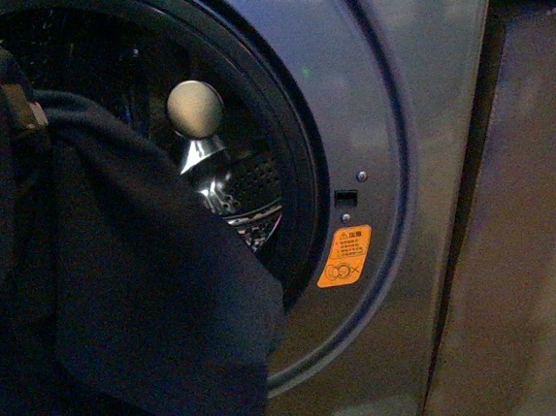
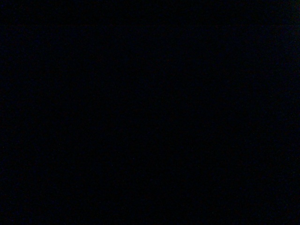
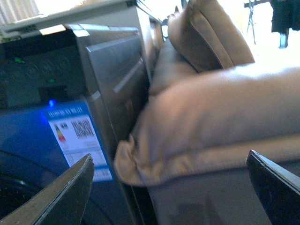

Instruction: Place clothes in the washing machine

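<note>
Beside washing machine (image 1: 425, 107), beige sofa (image 3: 211, 117).

A plain beige flat panel (image 1: 530, 244) fills the right side of the front view, dim and in brownish shadow. The left wrist view is dark. In the right wrist view, a tan padded leather sofa (image 3: 220, 126) shows a stitched seam, with a plump tan back cushion (image 3: 206, 33) beyond it. Glaring white daylight (image 3: 262, 47) washes out the far room.
</note>
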Available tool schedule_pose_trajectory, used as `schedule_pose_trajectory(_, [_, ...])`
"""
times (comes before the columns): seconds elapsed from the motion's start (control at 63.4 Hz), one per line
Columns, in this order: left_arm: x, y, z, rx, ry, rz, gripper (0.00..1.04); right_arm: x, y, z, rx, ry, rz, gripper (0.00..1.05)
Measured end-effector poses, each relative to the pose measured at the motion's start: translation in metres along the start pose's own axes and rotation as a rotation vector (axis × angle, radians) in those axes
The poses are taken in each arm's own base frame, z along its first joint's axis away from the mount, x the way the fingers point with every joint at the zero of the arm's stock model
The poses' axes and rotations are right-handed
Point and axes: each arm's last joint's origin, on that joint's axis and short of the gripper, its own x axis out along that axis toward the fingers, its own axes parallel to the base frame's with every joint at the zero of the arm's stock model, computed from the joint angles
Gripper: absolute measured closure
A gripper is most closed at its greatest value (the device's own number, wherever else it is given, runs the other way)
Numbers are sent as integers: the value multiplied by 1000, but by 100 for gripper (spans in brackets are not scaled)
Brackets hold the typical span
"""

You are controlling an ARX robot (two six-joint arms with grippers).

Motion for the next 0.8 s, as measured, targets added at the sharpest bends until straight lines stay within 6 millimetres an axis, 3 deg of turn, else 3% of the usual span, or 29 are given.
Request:
schedule_pose_trajectory(0.079, [7, 3, -8, 2, 14, 15, 96, -15, -6, -28, -5, 49, -45, 13])
schedule_pose_trajectory(0.221, [29, 10, -24, 17, 38, 49, 96, -38, -10, -83, -127, 74, -23, 34])
schedule_pose_trajectory(0.331, [49, 11, -33, 36, 55, 68, 96, -48, -17, -109, -179, 111, -10, 50])
schedule_pose_trajectory(0.725, [127, -3, -50, 123, 122, 119, 96, -56, -39, -143, -203, 106, 17, 103])
schedule_pose_trajectory(0.804, [142, -7, -49, 129, 133, 123, 96, -56, -44, -147, -204, 102, -15, 102])
